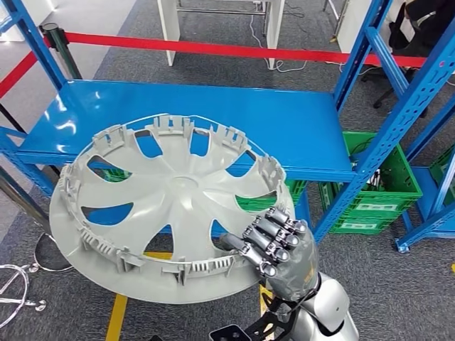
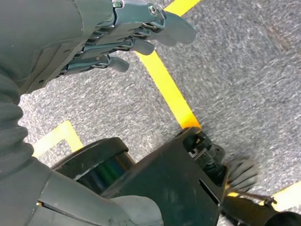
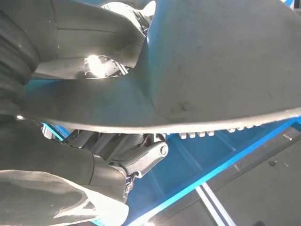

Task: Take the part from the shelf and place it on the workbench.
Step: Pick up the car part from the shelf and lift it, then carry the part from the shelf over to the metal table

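A blue metal shelf (image 1: 301, 121) spans the head view from nine o'clock to three o'clock, its flat deck glossy with glare patches toward nine o'clock. Blue perforated uprights (image 1: 397, 121) rise at its three o'clock end. Under it, grey carpeted floor (image 1: 375, 284) carries green plastic crates (image 1: 384, 195) toward four o'clock, and yellow tape lines (image 1: 116, 316) run across the floor near seven o'clock.
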Controlling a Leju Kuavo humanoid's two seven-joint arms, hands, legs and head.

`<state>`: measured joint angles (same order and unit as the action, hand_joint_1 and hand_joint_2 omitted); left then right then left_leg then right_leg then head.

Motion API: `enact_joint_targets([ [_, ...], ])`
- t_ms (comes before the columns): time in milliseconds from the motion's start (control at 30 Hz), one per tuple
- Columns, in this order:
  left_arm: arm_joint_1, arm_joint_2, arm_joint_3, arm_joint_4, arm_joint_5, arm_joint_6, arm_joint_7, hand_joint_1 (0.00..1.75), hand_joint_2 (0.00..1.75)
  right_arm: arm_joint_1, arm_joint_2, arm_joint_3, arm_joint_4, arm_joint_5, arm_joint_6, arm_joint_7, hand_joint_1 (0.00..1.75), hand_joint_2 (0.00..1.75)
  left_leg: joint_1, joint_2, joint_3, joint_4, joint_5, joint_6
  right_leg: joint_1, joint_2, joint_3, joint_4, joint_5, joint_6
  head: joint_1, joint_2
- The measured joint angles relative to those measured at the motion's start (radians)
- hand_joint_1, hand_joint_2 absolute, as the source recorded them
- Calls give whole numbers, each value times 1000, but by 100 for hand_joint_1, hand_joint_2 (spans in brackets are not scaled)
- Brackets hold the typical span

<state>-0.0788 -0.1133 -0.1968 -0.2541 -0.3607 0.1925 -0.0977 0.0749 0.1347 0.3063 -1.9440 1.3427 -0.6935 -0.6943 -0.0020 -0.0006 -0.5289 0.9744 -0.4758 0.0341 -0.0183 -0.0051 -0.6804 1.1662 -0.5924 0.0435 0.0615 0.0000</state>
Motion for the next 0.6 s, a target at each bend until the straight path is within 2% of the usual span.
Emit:
enact_joint_targets([
  [33,-1,1,0,0,0,1,1,0,175,0,0,0,0,1,0,0,175,175,-2,0,-16,1,12,1,0,1,-11,63,-32,1,2,0],
  [67,-1,2,0,0,1,1,3,0,175,0,0,-1,0,1,0,0,175,175,-5,0,-33,3,24,2,0,2,-13,109,-40,1,3,0],
  [100,-1,3,0,0,2,2,6,0,175,1,0,-3,0,2,0,0,175,175,-7,1,-51,5,35,1,1,2,-1,126,-24,0,5,0],
  [133,-1,4,0,0,2,2,10,0,175,1,0,-6,-1,3,0,0,175,175,-8,1,-68,8,46,0,1,2,27,109,7,-2,8,0],
  [167,-2,6,0,0,2,2,13,0,175,1,0,-8,-2,4,0,0,175,175,-9,1,-84,12,55,-2,2,2,71,61,37,-5,13,0],
  [200,-3,7,0,0,0,2,14,0,175,1,0,-11,-4,5,0,0,175,175,-10,0,-98,16,64,-5,4,2,126,-11,50,-9,20,0],
  [233,-5,8,0,0,-4,2,14,0,175,0,0,-14,-8,6,0,0,175,175,-11,0,-108,21,72,-9,6,2,181,-90,46,-13,28,1],
  [267,-7,9,0,0,-9,1,14,0,175,0,0,-16,-13,7,0,0,175,175,-12,0,-116,24,82,-13,8,3,222,-153,33,-17,35,1],
  [300,-10,10,0,0,-14,0,14,0,175,1,0,-20,-17,8,0,0,175,175,-12,0,-123,24,92,-18,11,4,244,-192,21,-21,41,1],
  [367,-16,12,-2,0,-24,-7,16,0,175,4,0,-27,-23,9,0,0,175,175,-10,-1,-135,23,108,-29,11,3,237,-207,29,-29,59,2],
  [400,-18,13,-3,0,-28,-11,18,0,175,7,0,-31,-24,10,0,0,175,175,-9,-1,-140,30,95,-36,10,1,227,-206,38,-35,67,2],
  [433,-19,14,-5,0,-33,-14,19,0,175,9,0,-35,-26,11,0,0,175,175,-7,-2,-149,55,64,-43,8,-1,218,-206,49,-43,72,3],
  [467,-21,14,-8,-1,-38,-19,23,0,175,12,0,-39,-28,12,0,0,175,175,-4,-2,-160,102,14,-49,7,-3,210,-205,57,-49,73,2],
  [533,-25,15,-17,-3,-54,-31,33,0,175,18,0,-47,-35,18,0,0,175,175,1,-1,-185,239,-78,-57,8,-6,185,-196,73,-57,74,2],
  [567,-28,15,-23,-4,-62,-39,40,0,175,22,0,-52,-39,20,0,0,175,175,3,-1,-190,294,-99,-60,9,-6,170,-190,79,-57,76,2],
  [600,-31,14,-28,-5,-70,-46,47,0,175,29,0,-56,-44,22,0,0,175,175,5,-1,-182,319,-97,-61,9,-7,156,-184,85,-56,78,3],
])
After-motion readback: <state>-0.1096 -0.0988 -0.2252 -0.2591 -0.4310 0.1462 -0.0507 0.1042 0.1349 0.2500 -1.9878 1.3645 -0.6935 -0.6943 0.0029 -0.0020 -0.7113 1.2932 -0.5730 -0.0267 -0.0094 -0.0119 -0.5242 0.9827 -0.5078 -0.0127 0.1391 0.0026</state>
